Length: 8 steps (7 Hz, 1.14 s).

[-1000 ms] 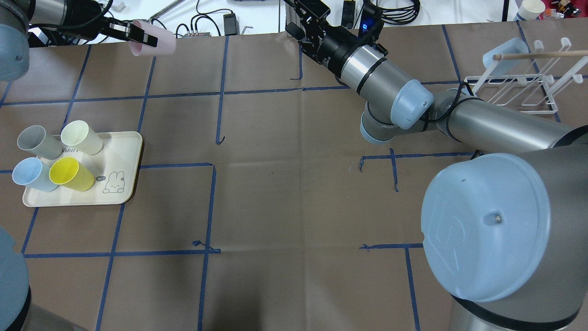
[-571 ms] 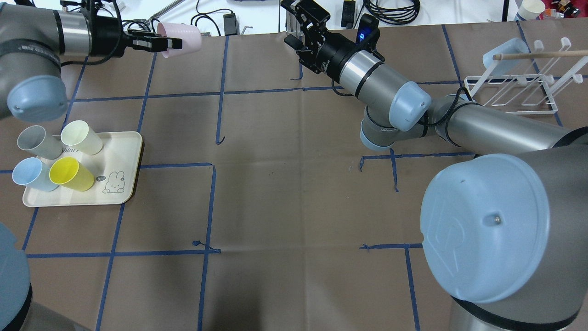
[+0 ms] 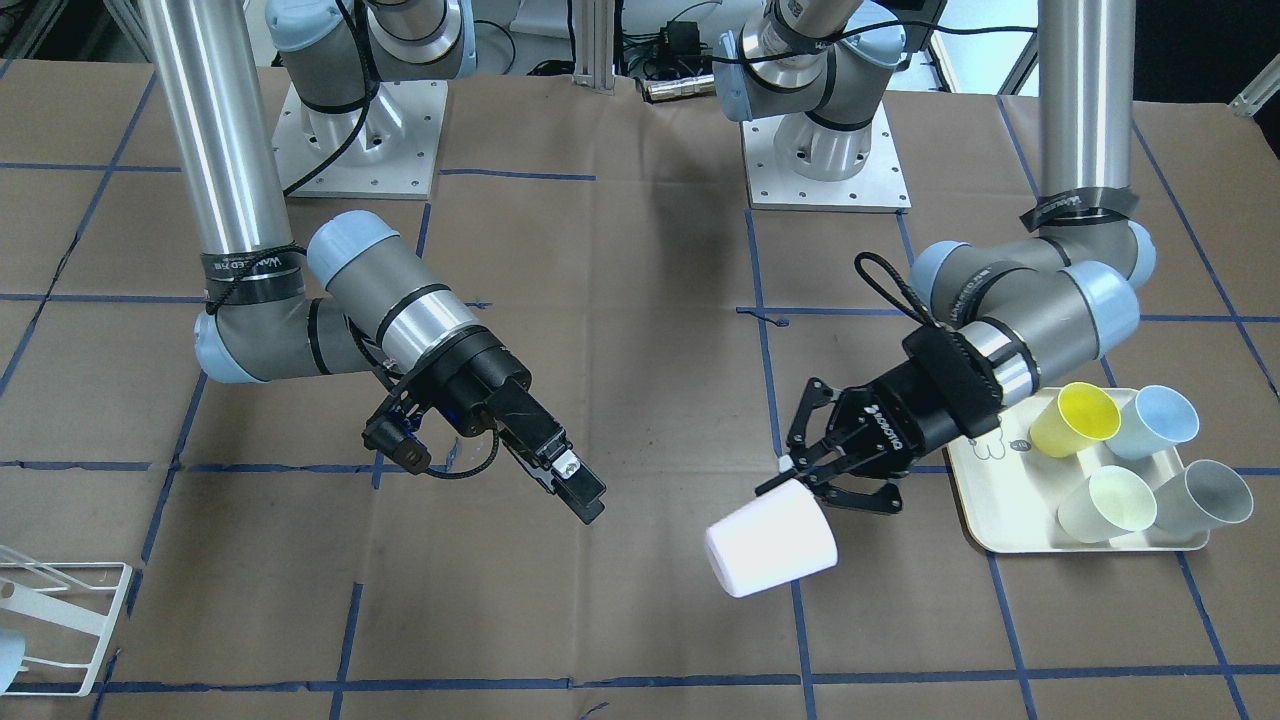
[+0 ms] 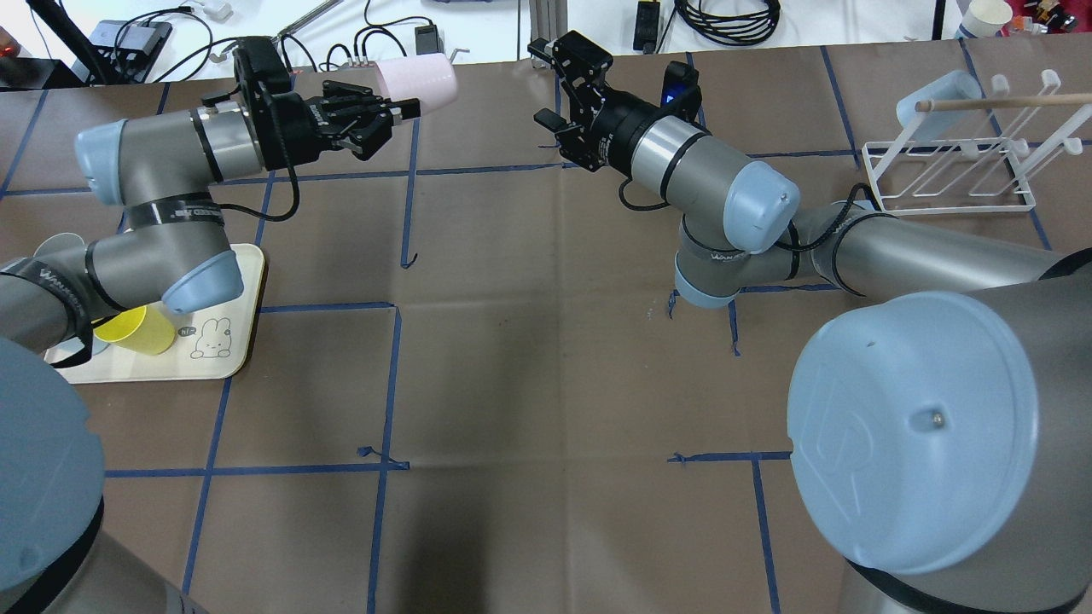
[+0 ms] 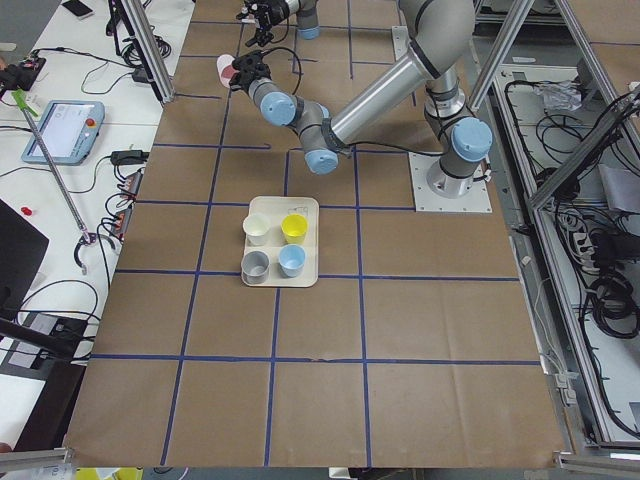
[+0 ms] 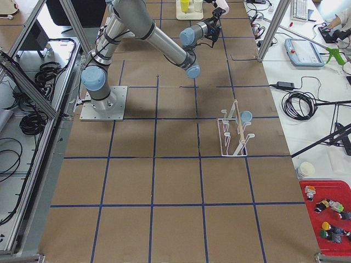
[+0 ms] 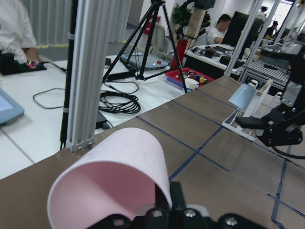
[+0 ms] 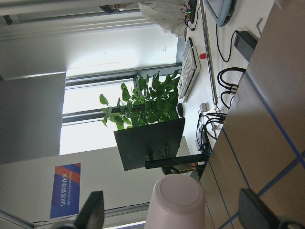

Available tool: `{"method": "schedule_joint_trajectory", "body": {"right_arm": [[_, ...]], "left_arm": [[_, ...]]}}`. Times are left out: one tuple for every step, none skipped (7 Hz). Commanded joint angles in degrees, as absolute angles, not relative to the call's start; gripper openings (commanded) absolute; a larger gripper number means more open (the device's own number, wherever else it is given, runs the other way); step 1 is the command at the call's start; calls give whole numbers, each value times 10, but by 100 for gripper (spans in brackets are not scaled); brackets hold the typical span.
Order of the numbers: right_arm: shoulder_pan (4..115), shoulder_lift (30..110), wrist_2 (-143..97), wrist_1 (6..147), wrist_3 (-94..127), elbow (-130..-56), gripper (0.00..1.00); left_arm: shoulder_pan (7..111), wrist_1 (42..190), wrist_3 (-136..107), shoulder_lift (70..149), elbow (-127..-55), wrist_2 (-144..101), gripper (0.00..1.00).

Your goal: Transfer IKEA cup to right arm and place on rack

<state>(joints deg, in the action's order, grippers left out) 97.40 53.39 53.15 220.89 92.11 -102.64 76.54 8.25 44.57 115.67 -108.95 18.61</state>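
Handover geometry: the pale-pink plastic cup (image 4: pixel 415 75) lies sideways, rim pinched in my left gripper (image 4: pixel 391 108), base facing my right gripper (image 4: pixel 550 85), which gapes wide, near but apart.

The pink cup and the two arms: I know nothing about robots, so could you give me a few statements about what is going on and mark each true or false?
1. The left gripper holds the pink cup above the table. True.
2. The right gripper is closed on the cup. False: it is open and apart from the cup.
3. The tray holds four cups. True.
4. The rack has nothing on it. False: a blue cup hangs on it.
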Motion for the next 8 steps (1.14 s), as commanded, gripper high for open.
{"method": "schedule_joint_trajectory", "body": {"right_arm": [[972,535,531,2212,921,-1034,100],[969,535,530,2213,921,-1034,100],[971,535,530,2213,921,-1035,100],[967,536,531,2215,921,-1038,100],[968,540,564,2222,920,-1049,100],[969,561,578,2223,920,-1069,100],[968,575,591,2224,918,-1090,100],[972,586,612,2225,914,-1100,100]], "left_arm": [[811,46,403,1151,-1097,174,0],[812,41,372,1137,-1118,152,0],[810,20,340,1116,-1155,153,0],[808,-29,302,1109,-1184,152,0],[806,-99,231,1113,-1197,152,0],[805,-170,133,1114,-1196,152,0],[805,-216,79,1114,-1195,157,0],[804,-219,79,1120,-1192,159,0]]}}
